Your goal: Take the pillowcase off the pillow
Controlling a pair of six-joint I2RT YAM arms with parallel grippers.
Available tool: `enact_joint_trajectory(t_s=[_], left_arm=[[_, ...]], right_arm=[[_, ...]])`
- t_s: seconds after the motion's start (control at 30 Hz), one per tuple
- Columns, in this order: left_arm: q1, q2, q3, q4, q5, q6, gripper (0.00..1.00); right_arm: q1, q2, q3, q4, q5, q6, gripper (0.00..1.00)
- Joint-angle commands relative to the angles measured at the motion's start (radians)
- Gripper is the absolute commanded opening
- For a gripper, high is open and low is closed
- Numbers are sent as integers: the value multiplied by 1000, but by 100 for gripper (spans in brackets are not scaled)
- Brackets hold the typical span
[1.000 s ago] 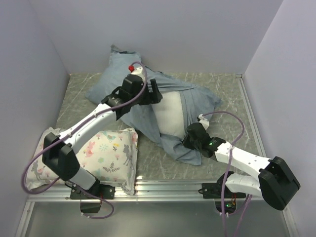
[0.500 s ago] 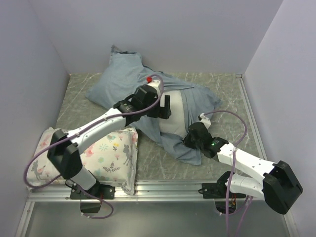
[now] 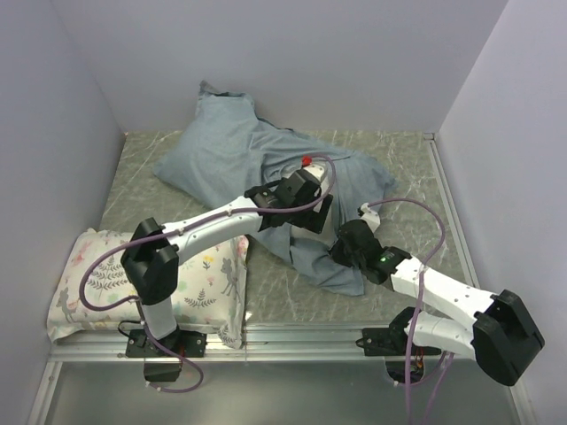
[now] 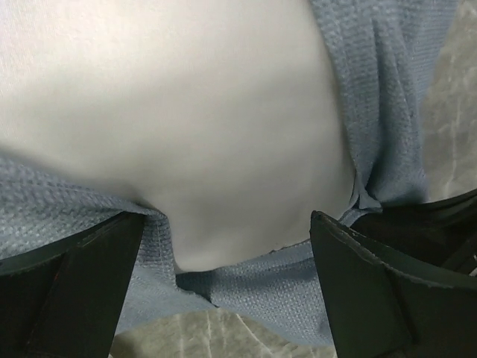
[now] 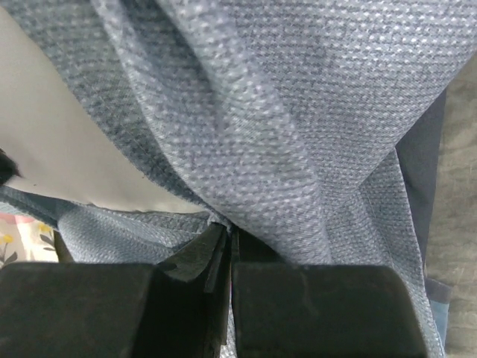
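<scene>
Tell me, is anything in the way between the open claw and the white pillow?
No, nothing visible. The left gripper is open right over the pillow, whose bare white shows between its jaws. The pillowcase is bunched around that patch, and the right gripper is shut on its fold.

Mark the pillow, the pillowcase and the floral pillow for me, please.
pillow (image 4: 194,112): left wrist view, on the bare white surface showing out of the cover.
pillowcase (image 3: 221,155): top external view, on the bunched blue-grey far part.
floral pillow (image 3: 205,273): top external view, on the printed top face, right end.
</scene>
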Motion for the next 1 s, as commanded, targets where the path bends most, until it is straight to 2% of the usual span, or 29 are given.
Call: enact_joint_trajectory(t_s=[0.0, 0.17, 0.27, 0.3, 0.33, 0.4, 0.43, 0.5, 0.53, 0.6, 0.67, 0.7, 0.77, 0.8, 0.87, 0.9, 0.97], left_arm=[[-47, -56, 34, -47, -115, 22, 99], [-30, -69, -13, -68, -182, 28, 98], [27, -72, -45, -79, -190, 27, 86], [43, -87, -52, -80, -198, 27, 80], [77, -96, -56, -80, -202, 37, 66], [120, -118, -69, -85, -201, 51, 53], [169, -125, -70, -88, -198, 53, 37], [215, -153, -88, -79, -173, 48, 25], [249, -162, -98, -73, -165, 38, 14], [268, -190, -121, -68, -182, 33, 11], [286, -204, -128, -74, -201, 21, 11], [294, -216, -130, -76, -175, 18, 16], [295, -228, -122, -76, -149, 16, 31], [292, -239, -116, -77, -129, 13, 44], [274, -254, -92, -79, -104, 7, 54], [263, -268, -79, -79, -104, 7, 64], [226, -283, -44, -88, -136, 7, 71]], right_arm=[[-7, -38, -4, 2, 38, 18, 2], [-6, -55, 1, -20, 44, 11, 2], [-7, -67, -4, -27, 51, 11, 2], [-7, -67, -5, -27, 51, 11, 2], [-6, -70, -7, -29, 54, 10, 2], [-7, -70, -9, -29, 52, 10, 2], [-7, -73, -9, -29, 49, 8, 2], [-7, -78, -10, -27, 48, 8, 2], [-7, -82, -13, -27, 46, 8, 2], [-9, -82, -13, -31, 44, 5, 2], [-7, -88, -16, -32, 44, 5, 2], [-7, -90, -18, -29, 43, 4, 2], [-7, -95, -21, -26, 38, 2, 2], [-6, -95, -21, -26, 35, 2, 2], [-7, -96, -21, -24, 34, 1, 2], [-7, -98, -21, -26, 32, 1, 2], [-7, -101, -21, -26, 34, 1, 1]])
